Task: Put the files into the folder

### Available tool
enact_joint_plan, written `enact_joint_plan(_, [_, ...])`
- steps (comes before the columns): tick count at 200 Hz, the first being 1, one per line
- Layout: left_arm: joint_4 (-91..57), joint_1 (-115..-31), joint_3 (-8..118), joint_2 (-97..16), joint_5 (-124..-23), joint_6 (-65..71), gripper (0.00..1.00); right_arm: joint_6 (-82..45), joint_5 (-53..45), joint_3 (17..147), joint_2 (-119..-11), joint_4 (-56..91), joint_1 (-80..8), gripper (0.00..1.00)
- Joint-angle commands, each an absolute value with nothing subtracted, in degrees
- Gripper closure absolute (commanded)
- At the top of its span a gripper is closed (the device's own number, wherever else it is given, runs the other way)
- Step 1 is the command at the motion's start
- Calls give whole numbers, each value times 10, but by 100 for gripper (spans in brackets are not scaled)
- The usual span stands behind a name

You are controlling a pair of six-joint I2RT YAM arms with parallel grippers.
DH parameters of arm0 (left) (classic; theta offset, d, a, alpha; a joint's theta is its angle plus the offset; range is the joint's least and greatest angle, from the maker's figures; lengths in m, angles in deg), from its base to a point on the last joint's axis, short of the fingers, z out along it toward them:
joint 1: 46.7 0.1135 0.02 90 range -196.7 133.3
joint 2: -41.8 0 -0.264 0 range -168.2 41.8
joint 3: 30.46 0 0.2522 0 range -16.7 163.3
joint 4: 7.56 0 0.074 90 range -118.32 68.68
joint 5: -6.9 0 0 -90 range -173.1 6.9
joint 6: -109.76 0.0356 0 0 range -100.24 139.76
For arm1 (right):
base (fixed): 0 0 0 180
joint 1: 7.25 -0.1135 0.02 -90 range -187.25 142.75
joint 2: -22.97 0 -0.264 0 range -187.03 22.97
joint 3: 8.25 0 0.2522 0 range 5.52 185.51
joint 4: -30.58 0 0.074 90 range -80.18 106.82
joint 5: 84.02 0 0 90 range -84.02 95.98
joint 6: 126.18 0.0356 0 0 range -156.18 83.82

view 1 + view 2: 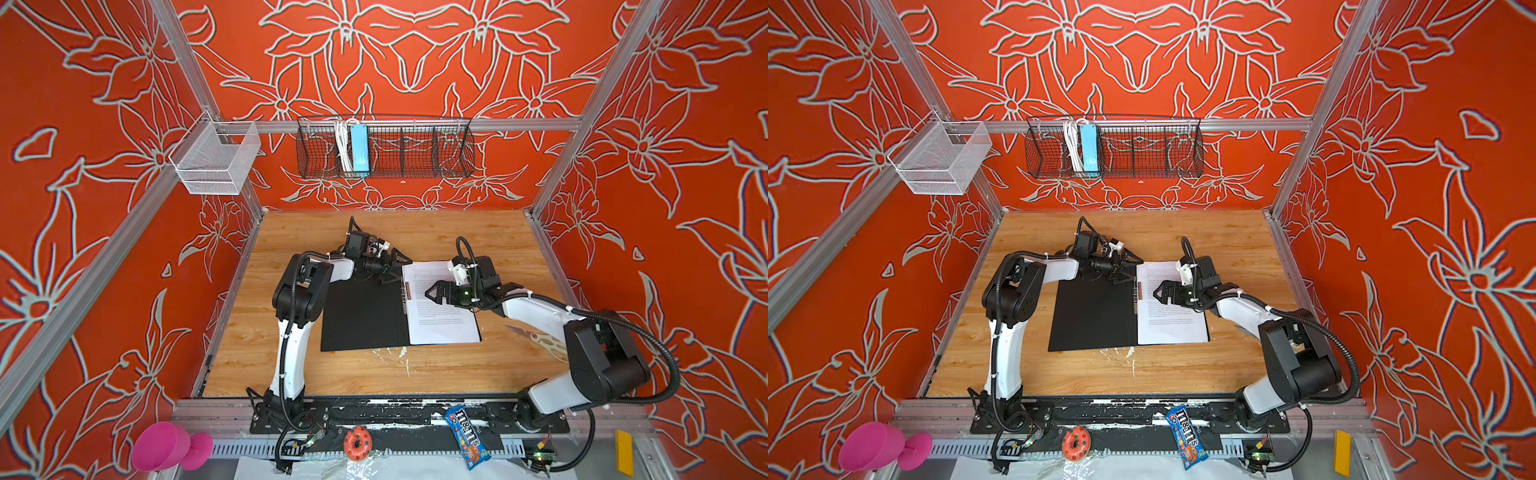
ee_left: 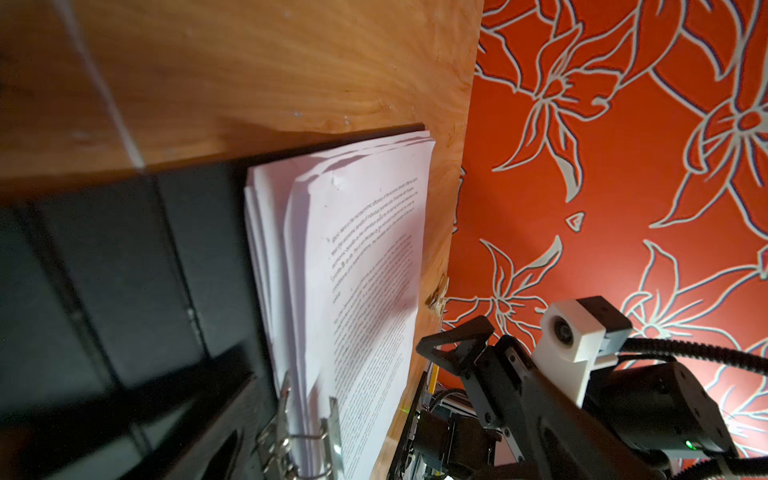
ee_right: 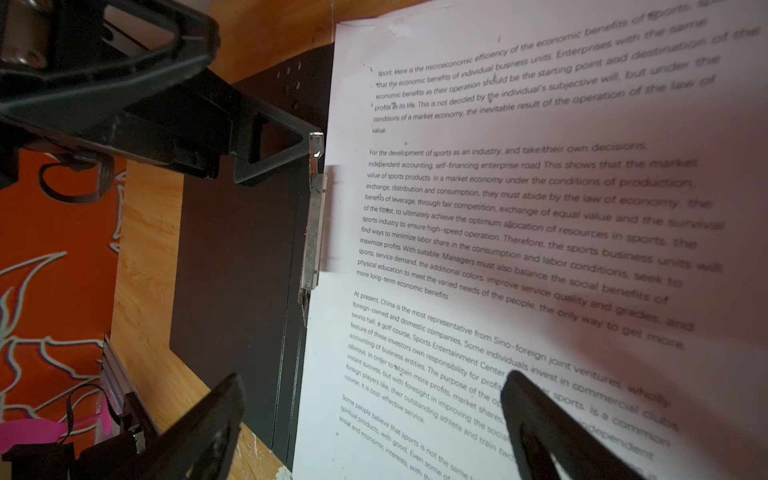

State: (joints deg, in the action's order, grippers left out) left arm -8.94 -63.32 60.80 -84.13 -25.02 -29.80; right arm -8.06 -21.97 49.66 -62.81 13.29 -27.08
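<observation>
Here, in both top views, the folder (image 1: 361, 316) lies open mid-frame, the files (image 1: 442, 324) on its right half; left gripper (image 1: 398, 269) and right gripper (image 1: 430, 293) both gape, empty. Left wrist: files (image 2: 365, 291) centre. Right wrist: spread fingers (image 3: 538, 417) low over the files (image 3: 519, 228).

2 overhead views down on table (image 1: 457, 374); 2 close wrist views sharing folder (image 3: 241, 249)

In both top views you see the counter (image 1: 478, 374) (image 1: 1183, 374) brightly, evenly lit, and the wall pattern (image 1: 685, 208) colour-fringed toward the edges. Right wrist view: files (image 3: 519, 199) sharp at 9 o'clock, blurring toward 3 o'clock; right tool (image 3: 374, 376) unfocused. Left wrist view: folder (image 2: 124, 270) dim, soft at 8 o'clock.
</observation>
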Motion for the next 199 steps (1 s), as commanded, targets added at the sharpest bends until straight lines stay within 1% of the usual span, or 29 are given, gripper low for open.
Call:
enact_joint_plan(1, [-51, -639, 610, -844, -228, -320, 2, -76, -226, 496, -633, 138, -268, 2])
enact_joint_plan(45, [-14, -645, 597, -835, -221, -347, 2, -76, -226, 497, -635, 136, -269, 2])
enact_joint_plan(134, [12, -669, 560, -783, -223, -358, 3, -75, -224, 498, -635, 134, -268, 2])
enact_joint_plan(199, [55, -698, 483, -728, -232, -370, 3, -59, -195, 481, -609, 153, -266, 2])
